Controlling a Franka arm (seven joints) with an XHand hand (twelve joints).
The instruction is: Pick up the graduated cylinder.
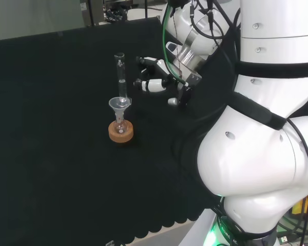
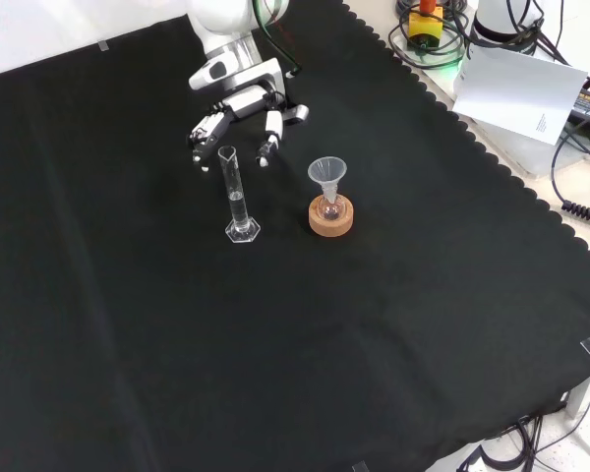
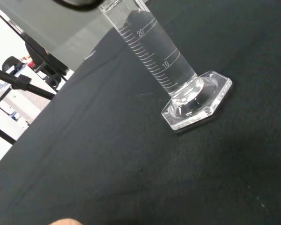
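A: Fingers?
B: The hand (image 2: 238, 102) has them spread and lightly bent, holding nothing, just behind the graduated cylinder (image 2: 236, 197) in the front view.
A: Surface?
B: Black cloth (image 2: 128, 344); the cylinder stands upright beside a funnel (image 2: 326, 175) in a flask on a cork ring (image 2: 331, 218).

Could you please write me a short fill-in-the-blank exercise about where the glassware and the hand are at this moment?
1. The graduated cylinder stands upright on a base with ___ sides.
2. The funnel sits in a small flask resting on a ___ ring.
3. The hand has its fingers ___ and does not yet hold the cylinder.

Missing words: six; cork; open
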